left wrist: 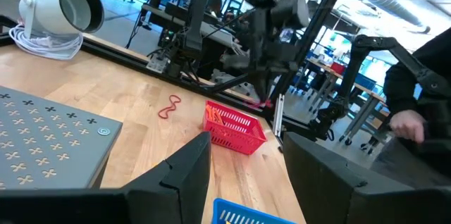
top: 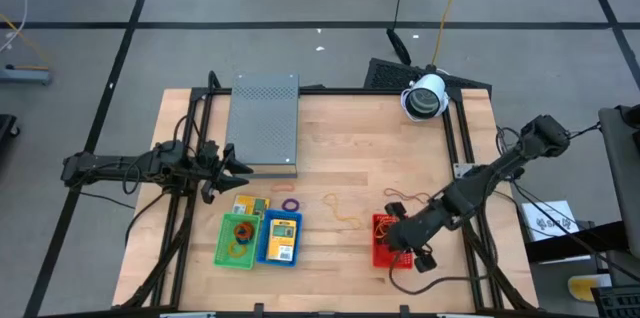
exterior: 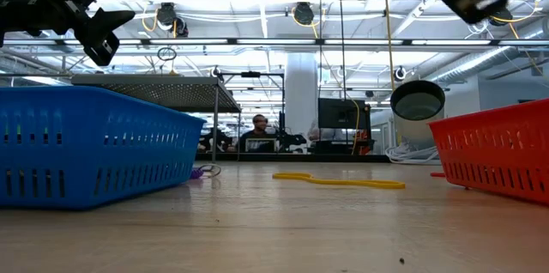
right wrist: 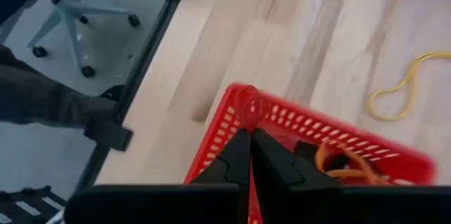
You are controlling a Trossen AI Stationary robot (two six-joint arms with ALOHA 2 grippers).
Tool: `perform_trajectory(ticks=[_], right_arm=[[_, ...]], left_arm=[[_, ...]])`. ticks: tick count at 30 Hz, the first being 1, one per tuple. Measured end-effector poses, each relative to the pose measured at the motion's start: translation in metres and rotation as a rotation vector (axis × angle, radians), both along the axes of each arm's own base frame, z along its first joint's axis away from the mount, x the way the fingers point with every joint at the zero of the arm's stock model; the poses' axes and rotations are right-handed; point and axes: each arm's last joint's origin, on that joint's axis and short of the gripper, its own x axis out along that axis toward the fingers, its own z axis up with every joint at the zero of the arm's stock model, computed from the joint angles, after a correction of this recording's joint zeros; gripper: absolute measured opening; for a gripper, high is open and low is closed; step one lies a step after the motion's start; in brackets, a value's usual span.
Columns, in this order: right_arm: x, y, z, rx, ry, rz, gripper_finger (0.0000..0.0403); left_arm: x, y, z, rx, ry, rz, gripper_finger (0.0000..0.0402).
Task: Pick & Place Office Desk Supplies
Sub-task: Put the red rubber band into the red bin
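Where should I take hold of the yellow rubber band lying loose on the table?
The yellow rubber band lies flat on the bare wood between the blue basket and the red basket, stretched into a long wavy loop. I would come straight down from above and pinch across one thin strand near its middle, where nothing crowds it. The right tool over the red basket looks nearest.

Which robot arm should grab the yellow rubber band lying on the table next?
Probably the right. The right gripper hangs over the red basket, and the yellow rubber band lies beside that basket. The left gripper sits open by the grey box, farther off.
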Motion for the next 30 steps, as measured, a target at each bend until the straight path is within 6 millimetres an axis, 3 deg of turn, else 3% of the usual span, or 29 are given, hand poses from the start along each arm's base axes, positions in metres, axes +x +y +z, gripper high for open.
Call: perform_trajectory(ticks=[8,17,22,30], right_arm=[[-0.012,-0.001,-0.046,-0.004,0.028,0.011,0.0000],[-0.022,-0.008,-0.069,-0.074,0.045,0.069,0.0017],[-0.023,-0.011,-0.069,-0.068,0.047,0.056,0.0050],[-0.027,-0.016,-0.050,-0.008,-0.015,0.026,0.0098]], left_arm=[[0.000,0.000,0.000,0.001,-0.001,0.000,0.0186],[0.000,0.000,0.000,0.001,0.000,0.000,0.0186],[0.000,0.000,0.000,0.001,-0.001,0.000,0.0186],[0.000,0.000,0.000,0.000,0.000,0.000,0.0186]])
